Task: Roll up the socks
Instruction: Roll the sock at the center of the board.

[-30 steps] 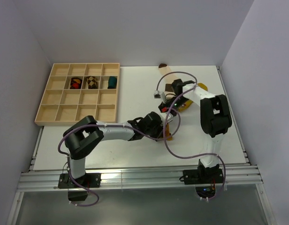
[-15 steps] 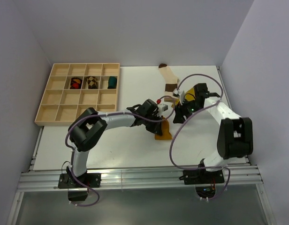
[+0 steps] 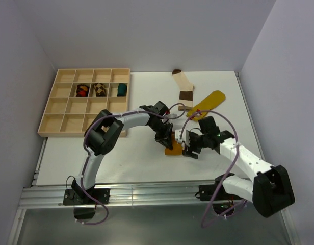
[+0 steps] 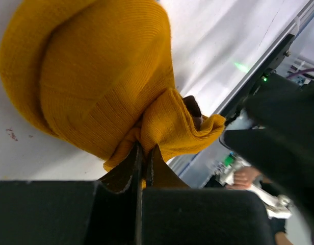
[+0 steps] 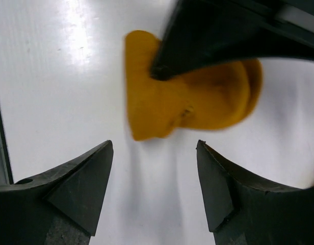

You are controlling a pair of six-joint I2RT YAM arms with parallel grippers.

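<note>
The mustard-orange sock (image 3: 173, 149) lies bunched on the table at the centre. My left gripper (image 3: 165, 137) is shut on a fold of it; the left wrist view shows the fabric (image 4: 96, 76) pinched between the closed jaws (image 4: 143, 150). My right gripper (image 3: 187, 148) is open and empty just right of this sock, with the sock (image 5: 187, 102) a short way beyond its jaws (image 5: 154, 148). The cream sock with brown bands (image 3: 183, 86) lies flat at the back. The bright yellow sock (image 3: 208, 102) lies flat to its right.
A wooden compartment tray (image 3: 47, 109) stands at the back left, holding a red-and-dark bundle (image 3: 82, 90), a brown-checkered bundle (image 3: 99, 89) and a teal bundle (image 3: 121, 89). White walls close in the table on three sides.
My right gripper has swung from the back by the cream and yellow socks to the right side of the mustard sock, uncovering the yellow sock. My left gripper stays on the mustard sock, shifting slightly.
</note>
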